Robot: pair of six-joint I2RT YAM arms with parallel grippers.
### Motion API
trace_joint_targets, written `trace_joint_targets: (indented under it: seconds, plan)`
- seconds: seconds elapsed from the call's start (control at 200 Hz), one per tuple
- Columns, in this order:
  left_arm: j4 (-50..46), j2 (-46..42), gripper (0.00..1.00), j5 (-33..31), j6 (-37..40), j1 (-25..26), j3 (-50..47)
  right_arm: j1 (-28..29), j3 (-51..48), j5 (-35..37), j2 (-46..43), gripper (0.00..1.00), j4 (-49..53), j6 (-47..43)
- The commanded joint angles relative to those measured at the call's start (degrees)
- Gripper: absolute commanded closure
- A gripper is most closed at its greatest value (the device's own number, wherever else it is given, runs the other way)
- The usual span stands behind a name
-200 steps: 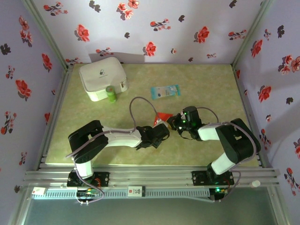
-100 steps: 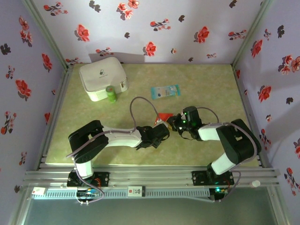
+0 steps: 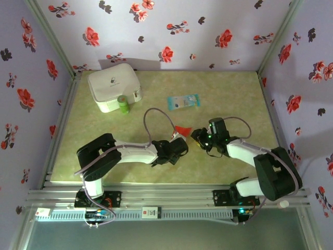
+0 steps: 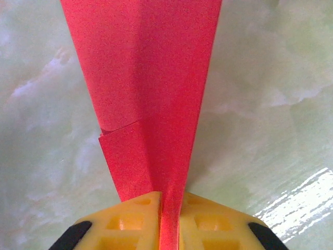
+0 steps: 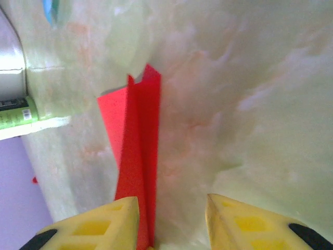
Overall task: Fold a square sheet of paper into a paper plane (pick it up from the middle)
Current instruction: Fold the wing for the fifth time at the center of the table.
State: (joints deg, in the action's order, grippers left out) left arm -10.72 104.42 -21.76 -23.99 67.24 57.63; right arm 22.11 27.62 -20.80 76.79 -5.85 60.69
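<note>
Plane [image 3: 182,129]: mid-table, between the grippers
Table [image 3: 234,94]: glossy pale green marble pattern
Walls [image 3: 208,15]: lilac, red flowers
Look: slim red dart, centre crease
Left gripper [image 4: 169,200]: pinching its narrow end
Right gripper [image 5: 171,200]: jaws apart, gripping nothing

Case [image 3: 113,86] in worktop [image 3: 229,88] far-left corner; bottle [image 3: 123,104] just beside its near-right side. Packet [image 3: 183,101] mid-worktop, toward far edge. Paper plane [image 3: 182,129] nearer than packet, central, between left gripper [image 3: 177,137] and right gripper [image 3: 196,136].
</note>
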Motion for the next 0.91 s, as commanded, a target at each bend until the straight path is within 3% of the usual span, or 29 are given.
trace_joint_targets:
  seconds: [0.0,0.62,0.9]
  plan:
    - [2.1,0.9,0.85,2.1,-2.2,-0.3,0.2,-0.7,-0.9,2.9,-2.9,0.61,6.1,-3.9]
    - [7.0,2.1,0.85,19.3,-5.2,-6.7,-1.7,-0.7,-0.1,0.0,-4.9,0.61,8.5,-6.7]
    - [7.0,2.7,0.84,23.8,-5.5,-9.5,-1.7,-0.2,0.1,-2.9,-3.5,0.6,6.0,-7.4]
